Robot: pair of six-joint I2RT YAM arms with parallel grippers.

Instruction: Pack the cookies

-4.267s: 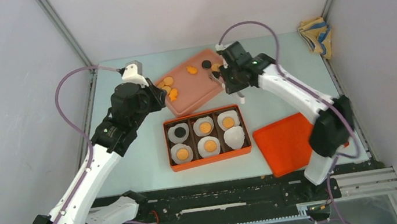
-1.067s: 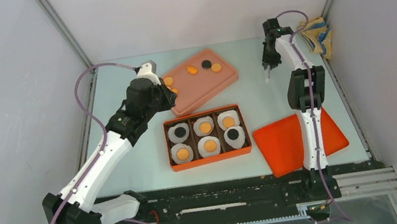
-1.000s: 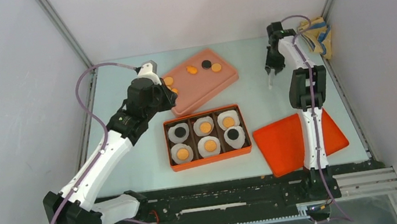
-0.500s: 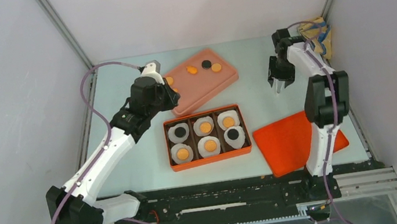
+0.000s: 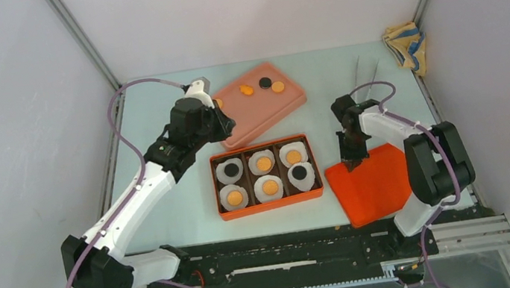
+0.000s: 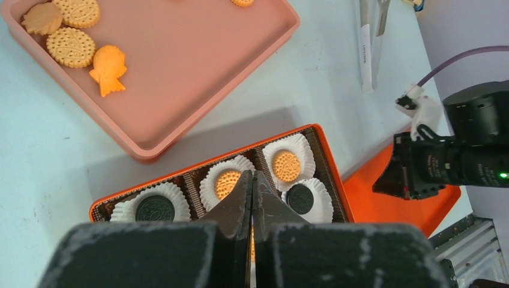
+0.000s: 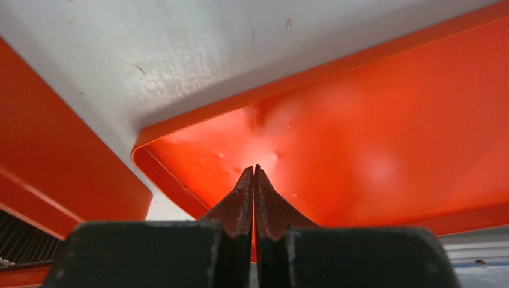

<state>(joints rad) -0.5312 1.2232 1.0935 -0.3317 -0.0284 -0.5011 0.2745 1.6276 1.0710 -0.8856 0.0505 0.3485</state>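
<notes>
The orange box [image 5: 269, 204] holds white paper cups, each with a cookie: black [image 5: 230, 170] and orange [image 5: 264, 164] ones. It also shows in the left wrist view [image 6: 102, 204]. Loose cookies [image 5: 265, 81] lie on the pink tray [image 5: 263, 113], with more in the left wrist view [image 6: 72, 47]. My left gripper [image 5: 225, 124] is shut and empty over the tray's near left part. My right gripper [image 5: 350, 165] is shut and empty at the left corner of the orange lid [image 5: 378, 183], close over it in the right wrist view [image 7: 253, 170].
Tweezers [image 5: 366, 72] lie on the table at the back right, also seen in the left wrist view [image 6: 366, 30]. A folded cloth [image 5: 403, 40] sits in the far right corner. The lid [image 7: 372, 120] lies right of the box.
My right gripper has swung from the far right back to the lid's left corner. Tweezers now lie on the table. A black cookie now fills the near right cup. My left gripper edged right.
</notes>
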